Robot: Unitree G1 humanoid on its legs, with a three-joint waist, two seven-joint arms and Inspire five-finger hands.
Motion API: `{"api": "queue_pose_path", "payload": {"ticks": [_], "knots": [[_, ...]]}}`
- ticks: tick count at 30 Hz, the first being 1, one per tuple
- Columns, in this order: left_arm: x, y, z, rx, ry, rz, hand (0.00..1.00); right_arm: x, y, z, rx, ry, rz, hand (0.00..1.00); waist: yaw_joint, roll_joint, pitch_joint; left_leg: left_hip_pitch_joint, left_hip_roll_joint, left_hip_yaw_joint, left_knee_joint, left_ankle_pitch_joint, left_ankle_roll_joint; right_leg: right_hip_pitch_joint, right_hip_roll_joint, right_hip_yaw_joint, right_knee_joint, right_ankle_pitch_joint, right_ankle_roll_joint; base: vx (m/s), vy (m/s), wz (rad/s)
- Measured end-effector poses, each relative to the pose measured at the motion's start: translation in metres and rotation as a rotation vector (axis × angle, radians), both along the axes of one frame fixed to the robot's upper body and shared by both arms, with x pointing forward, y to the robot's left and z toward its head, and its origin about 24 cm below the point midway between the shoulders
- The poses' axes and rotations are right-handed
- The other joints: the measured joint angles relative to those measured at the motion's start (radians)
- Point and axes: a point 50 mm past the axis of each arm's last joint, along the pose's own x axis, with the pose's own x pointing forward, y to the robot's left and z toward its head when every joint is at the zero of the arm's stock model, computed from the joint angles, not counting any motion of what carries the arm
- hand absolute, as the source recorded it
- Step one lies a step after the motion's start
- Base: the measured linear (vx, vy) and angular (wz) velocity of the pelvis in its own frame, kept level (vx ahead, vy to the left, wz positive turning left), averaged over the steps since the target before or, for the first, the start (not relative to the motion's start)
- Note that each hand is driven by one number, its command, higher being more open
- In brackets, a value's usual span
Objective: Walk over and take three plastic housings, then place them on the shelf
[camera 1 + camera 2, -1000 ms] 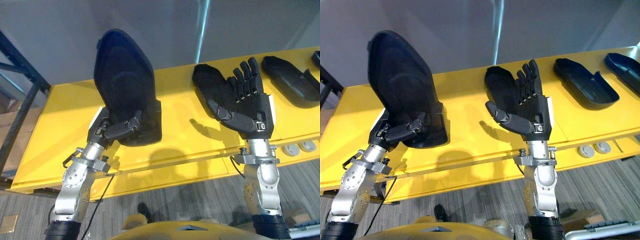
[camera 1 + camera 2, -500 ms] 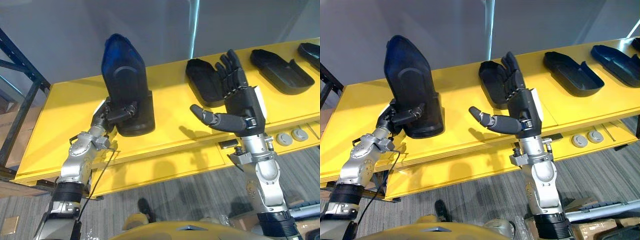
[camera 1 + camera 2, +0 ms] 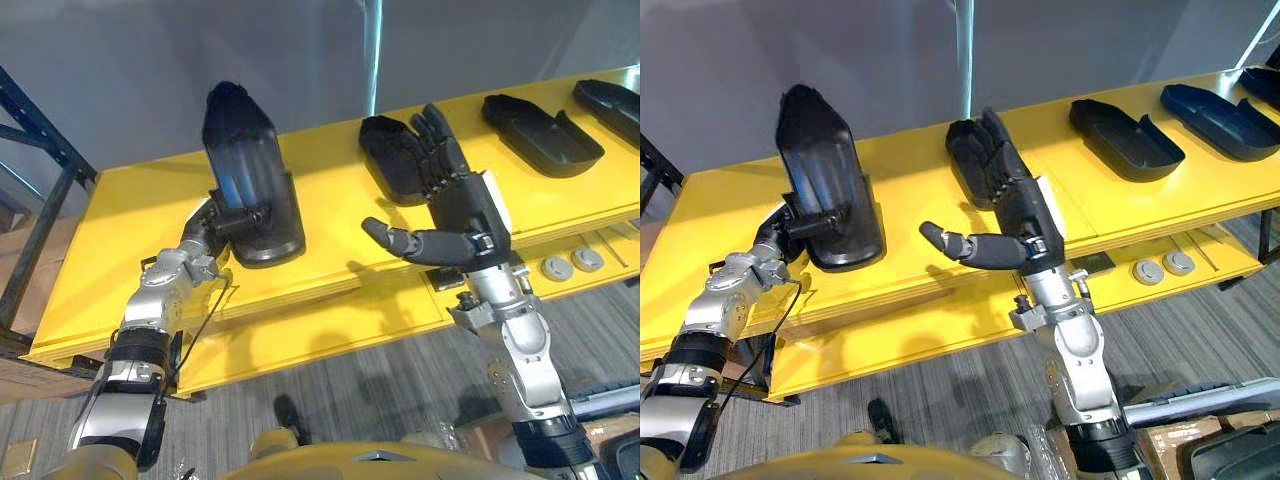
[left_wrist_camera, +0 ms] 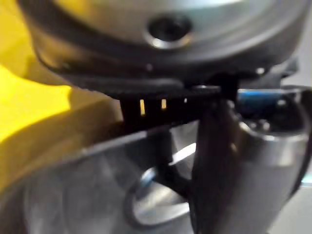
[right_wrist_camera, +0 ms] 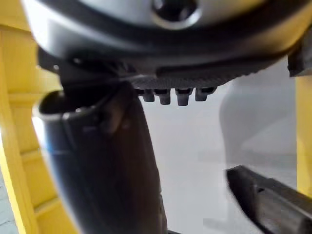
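Gripping a black plastic housing point(image 3: 245, 170) with thumb and fingers curled round its lower part, the left hand point(image 3: 218, 222) holds it tipped up on end, wide base down at the yellow table point(image 3: 120, 230). The right hand point(image 3: 460, 210) hangs open, fingers straight and thumb spread, partly hiding a second housing point(image 3: 385, 155) that lies flat beyond it. A third housing point(image 3: 540, 135) and a fourth housing point(image 3: 610, 98) lie further right. Two grey discs point(image 3: 565, 265) sit on a lower ledge, and a dark rack frame point(image 3: 40, 215) stands at the left
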Motion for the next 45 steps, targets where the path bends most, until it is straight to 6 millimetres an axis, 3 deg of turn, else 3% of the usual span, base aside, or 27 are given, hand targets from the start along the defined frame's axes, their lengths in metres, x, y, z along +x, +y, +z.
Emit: {"api": "queue_pose_path", "payload": {"ticks": [13,27,32,34,37,39,42,45], "knots": [[0.012,-0.005,0.005,0.080,0.047,0.035,1.00,0.004,0.012,0.004,0.006,0.014,0.036,1.00,-0.003,0.006,0.007,0.000,0.002,-0.016,0.000,-0.002,-0.008,-0.001,-0.002,-0.008,0.020,-0.015,-0.005,-0.04,0.005,0.03],[0.013,0.018,0.018,0.410,-0.049,0.394,1.00,0.001,0.031,0.006,0.076,0.015,0.065,1.00,-0.019,-0.002,0.034,0.000,0.002,-0.012,0.000,0.009,-0.005,-0.014,-0.002,0.011,0.032,-0.008,-0.004,0.00,-0.003,-0.02],[0.017,0.013,0.024,0.379,-0.090,0.427,1.00,0.001,0.032,0.004,0.082,0.024,0.056,1.00,-0.017,-0.003,0.035,0.003,0.002,-0.009,0.000,0.013,-0.001,-0.013,-0.002,0.013,0.033,-0.008,-0.005,0.00,-0.004,-0.01],[0.019,0.007,0.035,0.347,-0.163,0.441,1.00,0.002,0.032,0.001,0.090,0.037,0.050,1.00,-0.015,-0.006,0.037,0.008,0.002,-0.009,0.000,0.013,-0.001,-0.008,-0.002,0.013,0.034,-0.008,-0.005,0.00,0.000,0.00],[0.020,-0.003,0.067,0.223,-0.354,0.457,1.00,0.002,0.033,-0.008,0.098,0.077,0.051,1.00,-0.012,-0.014,0.042,0.021,0.002,-0.009,0.000,0.012,-0.001,0.006,-0.001,0.013,0.033,-0.010,-0.008,-0.02,-0.008,-0.01],[0.014,-0.011,0.102,0.139,-0.546,0.460,1.00,0.002,0.036,-0.014,0.085,0.106,0.070,1.00,-0.009,-0.015,0.043,0.020,0.003,-0.009,0.000,0.007,-0.005,0.006,-0.001,0.013,0.032,-0.012,-0.012,-0.04,-0.003,0.00],[-0.006,-0.024,0.145,0.050,-0.797,0.428,1.00,0.001,0.046,-0.020,0.037,0.123,0.099,1.00,0.004,-0.013,0.042,0.023,0.002,-0.018,0.000,0.007,-0.005,0.018,0.000,-0.002,0.029,-0.012,-0.012,-0.04,-0.006,0.08],[-0.040,-0.025,0.148,0.043,-0.903,0.404,1.00,-0.002,0.058,-0.024,-0.023,0.126,0.124,1.00,0.016,-0.011,0.040,0.035,0.001,-0.040,-0.001,0.004,-0.008,0.055,0.005,-0.031,0.010,-0.012,-0.012,-0.01,-0.019,0.21]]}}
